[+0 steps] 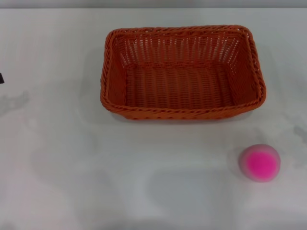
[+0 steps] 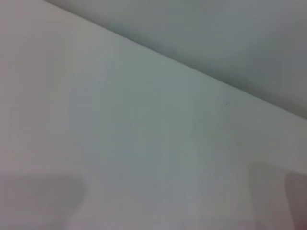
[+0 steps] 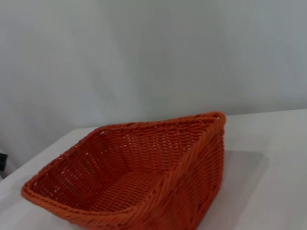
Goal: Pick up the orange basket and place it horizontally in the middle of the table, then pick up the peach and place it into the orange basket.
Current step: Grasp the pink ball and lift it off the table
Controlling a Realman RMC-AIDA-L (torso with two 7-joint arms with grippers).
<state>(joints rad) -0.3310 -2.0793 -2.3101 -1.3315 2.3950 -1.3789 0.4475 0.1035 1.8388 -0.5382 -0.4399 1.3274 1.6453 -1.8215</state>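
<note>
The orange basket (image 1: 182, 72) lies flat on the white table (image 1: 72, 167), its long side running left to right, around the middle and slightly toward the back. It is empty. The right wrist view shows the same basket (image 3: 139, 177) from one corner, close by. The peach (image 1: 260, 163) rests on the table in front of the basket's right end, its magenta side up. The left gripper's tip just shows at the left edge of the head and right wrist views. The left wrist view holds only bare table (image 2: 120, 143) and its far edge.
A small dark piece (image 1: 1, 78) pokes in at the head view's left edge. Faint shadows fall on the table at the far left and far right. A pale wall (image 3: 144, 57) stands behind the table.
</note>
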